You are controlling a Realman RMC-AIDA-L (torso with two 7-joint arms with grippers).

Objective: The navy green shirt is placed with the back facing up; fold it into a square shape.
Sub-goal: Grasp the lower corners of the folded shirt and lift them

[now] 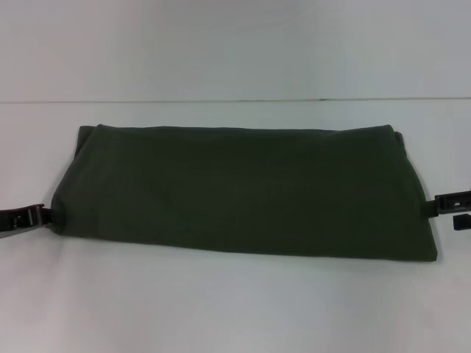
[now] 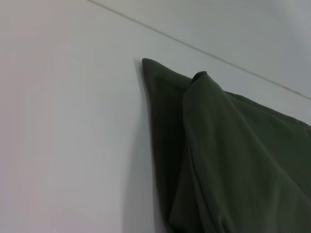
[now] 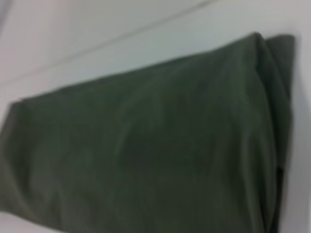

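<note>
Nearest the robot lies a bare strip of the white table, and just beyond it runs the near long edge of the dark green shirt, which is folded into a wide, flat band stretching across the middle of the table from the robot's left to its right. The plain fabric faces up with no lettering showing. At the shirt's left end, close to the near corner, the left gripper reaches in from the edge of the head view and sits right at the cloth; at the right end, also toward the near corner, the right gripper sits just beside the cloth in the same way. The left gripper is closed at the cloth's edge, but whether the right one is clenched on the fabric or has let go cannot be told from these views. The left wrist view shows the shirt's end as two stacked layers, the upper one folded over the lower and ending in a small peak. The right wrist view looks along the shirt, with a doubled edge at its far corner. Beyond the shirt, a thin dark seam crosses the table.
</note>
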